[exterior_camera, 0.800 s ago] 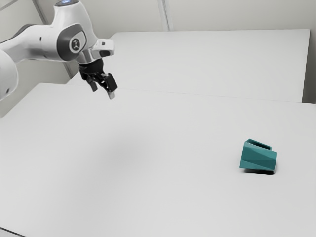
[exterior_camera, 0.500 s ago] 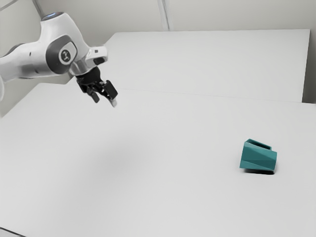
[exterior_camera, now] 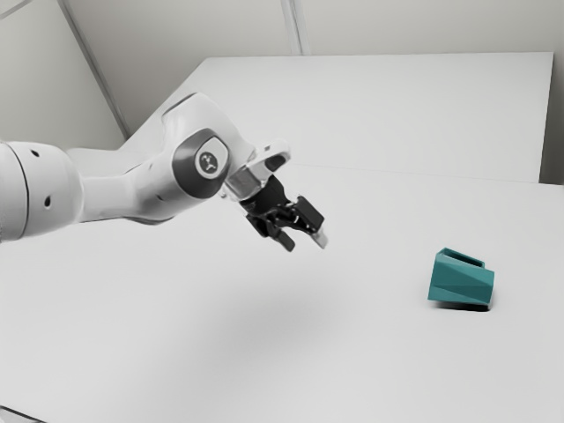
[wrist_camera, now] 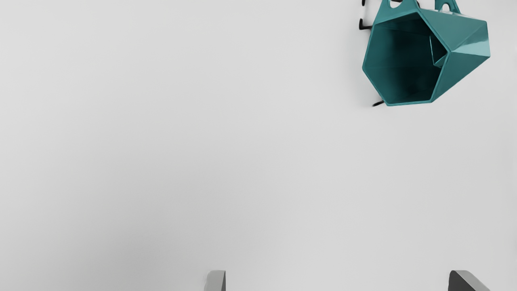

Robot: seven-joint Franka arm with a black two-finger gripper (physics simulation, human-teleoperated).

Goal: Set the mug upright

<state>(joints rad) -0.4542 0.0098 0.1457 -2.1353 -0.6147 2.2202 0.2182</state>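
Your gripper (exterior_camera: 306,243) is released: in the wrist view the fingers (wrist_camera: 216,281) stand wide apart w/ nothing btwn them. Ext. view has it up in the air over the white table (exterior_camera: 203,352), tilted, tips pointing down & toward the ext. view's right, w/ a soft shadow on the tabletop below. Your arm (exterior_camera: 132,189) comes in from the ext. view's left; vs. the 2 earlier pics it's reached farther out, so your gripper is nearer the mug & lower. The teal mug (exterior_camera: 463,282) is on the table toward the ext. view's right, well apart from your gripper, same spot as before. It's lying on its side, i.e. not upright yet. Its body is faceted, & in the wrist view you're looking into its open mouth, which faces back toward your gripper. The handle (exterior_camera: 463,257) is on the mug's upper side in the ext. view, w/ a dark strip of shadow (exterior_camera: 464,307) right under the body. Small black marks (wrist_camera: 364,27) also sit beside the mug in the wrist view; can't tell what they are.
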